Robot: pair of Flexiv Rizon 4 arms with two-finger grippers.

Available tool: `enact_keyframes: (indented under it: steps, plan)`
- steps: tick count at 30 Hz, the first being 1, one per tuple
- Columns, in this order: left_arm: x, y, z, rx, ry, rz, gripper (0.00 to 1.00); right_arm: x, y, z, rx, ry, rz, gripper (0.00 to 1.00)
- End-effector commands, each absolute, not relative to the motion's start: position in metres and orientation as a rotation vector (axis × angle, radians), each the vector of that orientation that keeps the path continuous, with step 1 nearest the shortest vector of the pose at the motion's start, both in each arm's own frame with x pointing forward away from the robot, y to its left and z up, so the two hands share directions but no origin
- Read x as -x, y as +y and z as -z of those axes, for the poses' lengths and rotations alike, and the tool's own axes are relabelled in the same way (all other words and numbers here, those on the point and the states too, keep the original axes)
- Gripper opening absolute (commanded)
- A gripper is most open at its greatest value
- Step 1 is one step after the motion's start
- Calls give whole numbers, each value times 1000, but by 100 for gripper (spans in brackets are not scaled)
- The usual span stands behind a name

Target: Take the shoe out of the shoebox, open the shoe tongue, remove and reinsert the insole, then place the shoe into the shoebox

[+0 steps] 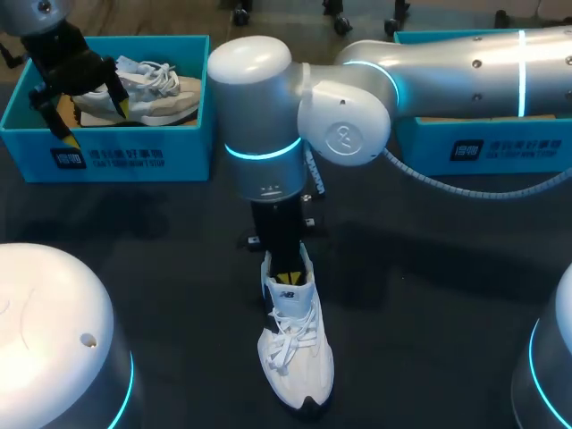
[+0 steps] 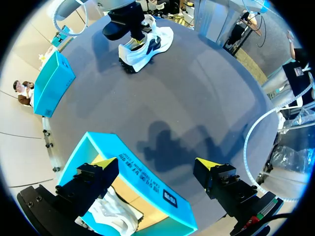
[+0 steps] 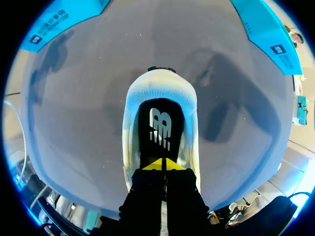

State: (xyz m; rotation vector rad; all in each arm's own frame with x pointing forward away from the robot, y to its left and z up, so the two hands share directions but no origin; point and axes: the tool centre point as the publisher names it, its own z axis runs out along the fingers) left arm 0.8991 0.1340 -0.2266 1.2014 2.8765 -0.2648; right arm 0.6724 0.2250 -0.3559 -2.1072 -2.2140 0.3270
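A white shoe (image 1: pixel 296 353) lies in the middle of the dark table, toe toward the front edge. My right gripper (image 1: pixel 285 271) stands in its opening, shut, yellow tips together on the black insole (image 3: pixel 158 125); the shoe's white rim (image 3: pixel 160 84) curves around ahead of the right gripper (image 3: pixel 164 165). My left gripper (image 1: pixel 89 109) hangs open over the blue shoebox (image 1: pixel 107 156) at the back left. In the left wrist view the left gripper (image 2: pixel 156 164) straddles that shoebox's front wall (image 2: pixel 147 184). A second pale shoe (image 1: pixel 156 89) lies inside.
Another blue box (image 1: pixel 487 147) stands at the back right, partly behind my right arm (image 1: pixel 447 67). White robot bases (image 1: pixel 54 340) fill the front corners. Bare tabletop (image 1: pixel 429 295) lies to either side of the shoe.
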Motion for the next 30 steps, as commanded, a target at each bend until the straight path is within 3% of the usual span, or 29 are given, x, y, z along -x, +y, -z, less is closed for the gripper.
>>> enact_keyframes:
  steps: [1, 2, 4, 6, 8, 9, 10, 30]
  plan:
    - [-900, 134, 226, -1202, 2879, 262, 100, -669, 220, 357, 2073, -2216, -318, 3]
    - [-900, 134, 226, -1202, 2879, 262, 100, -669, 220, 357, 2069, -2215, -318, 5]
    - [-900, 134, 226, -1202, 2879, 262, 100, -668, 221, 357, 2047, -2213, -340, 24]
    - [-900, 134, 226, -1202, 2879, 262, 100, -666, 223, 357, 2042, -2219, -346, 50]
    - [-900, 134, 226, -1202, 2879, 262, 100, -664, 223, 356, 2038, -2220, -353, 89]
    - [-900, 134, 226, -1202, 2879, 262, 100, -664, 223, 356, 2038, -2220, -353, 89]
    - [-900, 134, 226, -1202, 2879, 262, 100, -662, 224, 355, 2039, -2219, -358, 100]
    - [-900, 134, 226, -1202, 2879, 262, 100, -647, 231, 351, 2052, -2239, -391, 100]
